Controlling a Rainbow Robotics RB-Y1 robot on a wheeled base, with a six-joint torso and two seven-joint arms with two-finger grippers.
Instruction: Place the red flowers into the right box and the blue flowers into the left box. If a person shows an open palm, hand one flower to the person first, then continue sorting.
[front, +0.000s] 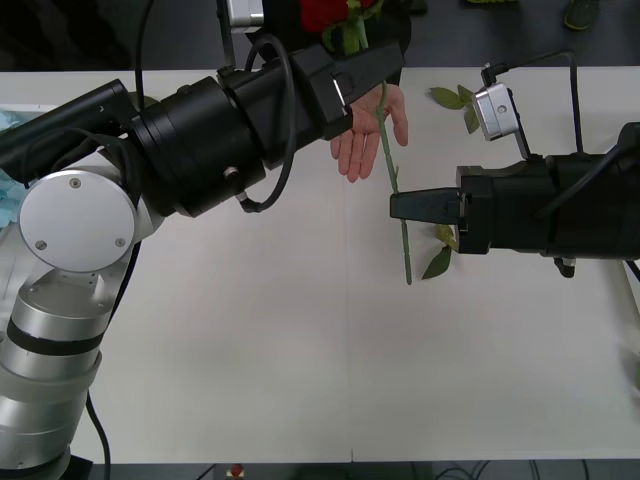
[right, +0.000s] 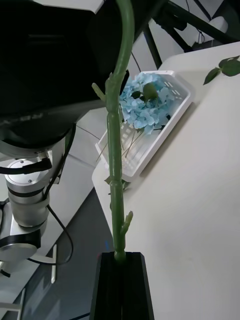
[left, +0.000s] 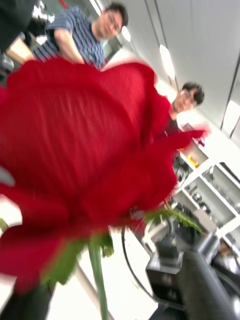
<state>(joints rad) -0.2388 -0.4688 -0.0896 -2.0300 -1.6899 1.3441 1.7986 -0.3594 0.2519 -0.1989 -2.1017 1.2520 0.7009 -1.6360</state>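
One red rose (front: 340, 14); one gripper gripping stem (front: 392, 172).

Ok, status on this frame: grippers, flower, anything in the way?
Left gripper open near red rose's bloom. Right gripper shut on rose stem. Person's open palm under the stem. Blue flowers in left box.

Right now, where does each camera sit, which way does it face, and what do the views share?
Front: above the arms, looking down at the white table. It shows both black arms, the left gripper, the right gripper and a person's open palm.
Right wrist: on the right arm, looking along the stem it clamps toward the white ribbed plastic bin of pale-blue hydrangea heads.
Left wrist: on the left arm, facing upward into the bloom.
Shared: the red artificial rose.
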